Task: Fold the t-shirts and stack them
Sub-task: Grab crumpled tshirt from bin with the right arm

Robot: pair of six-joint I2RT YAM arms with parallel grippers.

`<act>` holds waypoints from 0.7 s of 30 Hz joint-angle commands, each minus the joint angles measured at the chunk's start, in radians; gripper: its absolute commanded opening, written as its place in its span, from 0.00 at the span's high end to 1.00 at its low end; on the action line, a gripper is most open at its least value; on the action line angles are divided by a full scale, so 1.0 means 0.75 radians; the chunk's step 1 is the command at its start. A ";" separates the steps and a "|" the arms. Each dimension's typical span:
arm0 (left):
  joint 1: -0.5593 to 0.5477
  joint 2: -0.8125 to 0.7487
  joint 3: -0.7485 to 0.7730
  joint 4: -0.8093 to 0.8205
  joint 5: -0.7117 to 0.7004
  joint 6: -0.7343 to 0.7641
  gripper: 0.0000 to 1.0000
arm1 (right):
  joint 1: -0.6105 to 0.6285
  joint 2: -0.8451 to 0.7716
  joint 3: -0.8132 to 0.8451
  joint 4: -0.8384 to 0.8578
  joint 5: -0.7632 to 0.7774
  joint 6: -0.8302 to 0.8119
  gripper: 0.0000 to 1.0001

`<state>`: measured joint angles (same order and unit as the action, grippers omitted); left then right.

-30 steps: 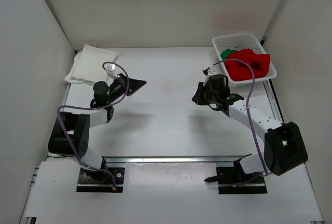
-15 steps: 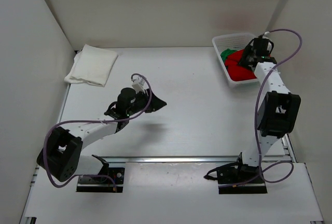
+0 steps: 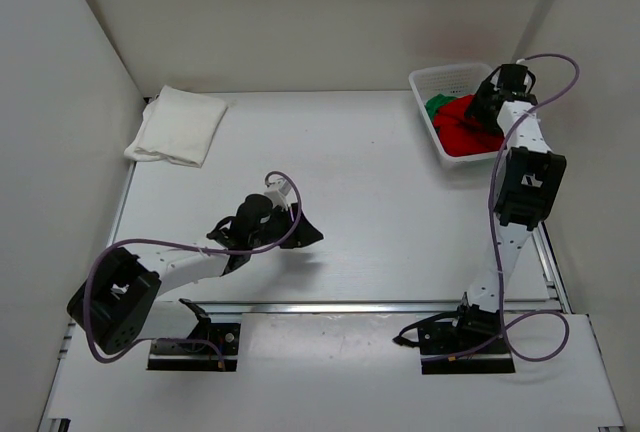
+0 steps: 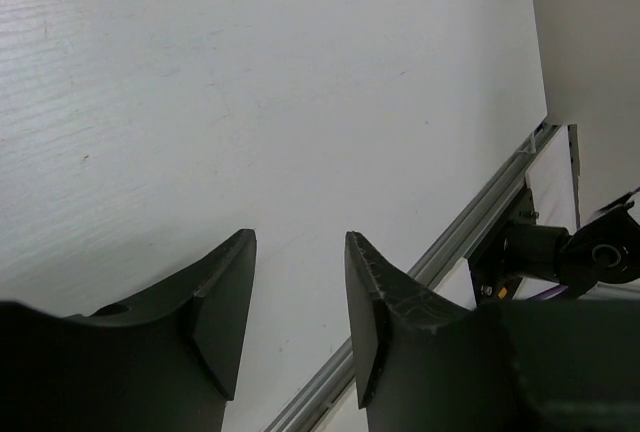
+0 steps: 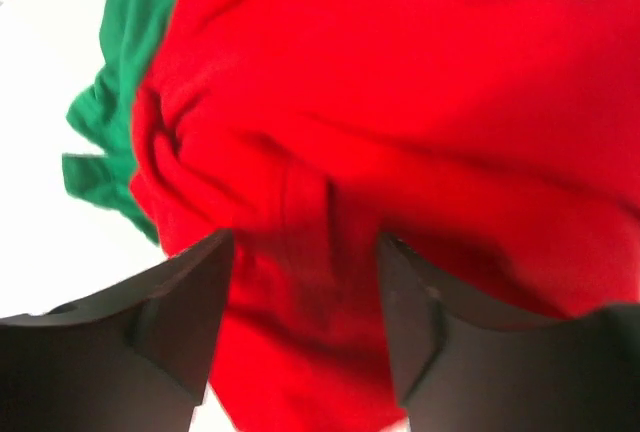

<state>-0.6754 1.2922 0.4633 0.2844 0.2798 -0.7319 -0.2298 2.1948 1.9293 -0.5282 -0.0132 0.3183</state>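
A folded white t-shirt (image 3: 180, 124) lies at the far-left corner of the counter (image 3: 370, 162). The left end effector (image 4: 300, 252) hangs spread over bare counter. Far right, in the white mesh basket (image 3: 450, 76), the right end effector (image 5: 305, 252) is spread just above the red t-shirt (image 5: 400, 102), with the green t-shirt (image 5: 130, 32) beside it.

White arms (image 3: 180, 267), black joints (image 3: 528, 184), purple cables (image 3: 548, 57).

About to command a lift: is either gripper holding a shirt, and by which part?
Nothing is held. The right gripper hangs open over the bunched red t-shirt in the basket; the left gripper is open over the table.
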 commanded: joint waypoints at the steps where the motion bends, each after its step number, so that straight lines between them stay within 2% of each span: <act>1: 0.001 -0.019 -0.006 0.058 0.036 0.000 0.49 | 0.006 0.078 0.186 -0.059 -0.009 -0.017 0.45; 2: 0.009 -0.015 -0.006 0.067 0.038 -0.008 0.49 | 0.010 0.098 0.227 -0.077 -0.003 -0.011 0.51; 5: 0.013 -0.017 0.000 0.058 0.020 -0.006 0.52 | 0.026 0.084 0.244 -0.042 -0.017 -0.011 0.89; 7: 0.015 -0.031 0.010 0.052 0.024 -0.016 0.53 | 0.049 0.009 0.240 -0.034 0.016 -0.042 0.99; 10: 0.056 -0.021 0.010 0.083 0.056 -0.037 0.54 | 0.114 -0.158 0.173 0.019 0.085 -0.083 1.00; 14: 0.107 -0.056 0.014 0.093 0.071 -0.094 0.53 | 0.228 -0.386 0.142 0.033 0.036 -0.126 0.99; 18: 0.178 -0.115 0.010 0.093 0.069 -0.139 0.53 | 0.404 -0.604 0.282 0.025 -0.068 -0.165 1.00; 21: 0.258 -0.166 0.004 0.061 0.054 -0.194 0.52 | 0.574 -0.683 0.417 0.054 -0.140 -0.224 1.00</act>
<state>-0.5308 1.2255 0.4633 0.3218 0.3191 -0.8288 0.1097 1.7958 2.1338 -0.5713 -0.0349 0.2073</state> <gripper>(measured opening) 0.480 0.053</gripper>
